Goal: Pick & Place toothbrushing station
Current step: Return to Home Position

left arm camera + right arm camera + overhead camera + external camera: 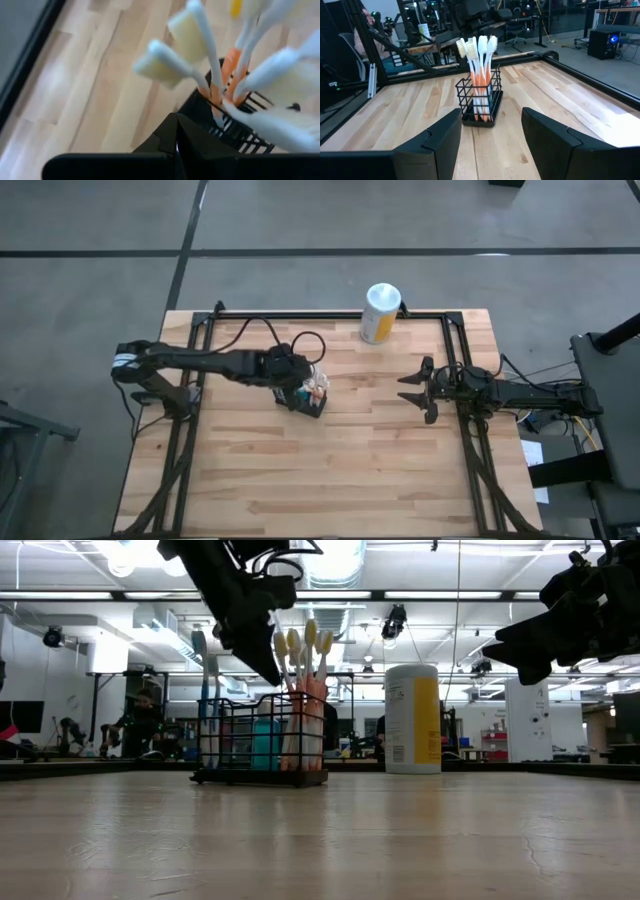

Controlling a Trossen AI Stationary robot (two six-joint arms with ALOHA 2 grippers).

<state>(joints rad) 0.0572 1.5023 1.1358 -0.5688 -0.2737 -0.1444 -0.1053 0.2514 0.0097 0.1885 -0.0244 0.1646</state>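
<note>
The basket (313,403) stands on the surface (330,470) left of centre, holding white-and-orange toothbrushes (479,75) upright. The left end effector (297,385) hangs just above it, close to the brush heads, its fingers pressed together on nothing. The right end effector (408,387) hovers well apart on the right, fingers spread and empty. A canister (381,312) stands near the far edge.

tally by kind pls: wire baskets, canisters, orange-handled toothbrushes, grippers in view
Black wire-mesh basket: 1
White-topped yellow cylindrical canister: 1
White toothbrushes with orange handles: 4
Dark two-finger grippers (left gripper, right gripper): 2
Total: 8
</note>
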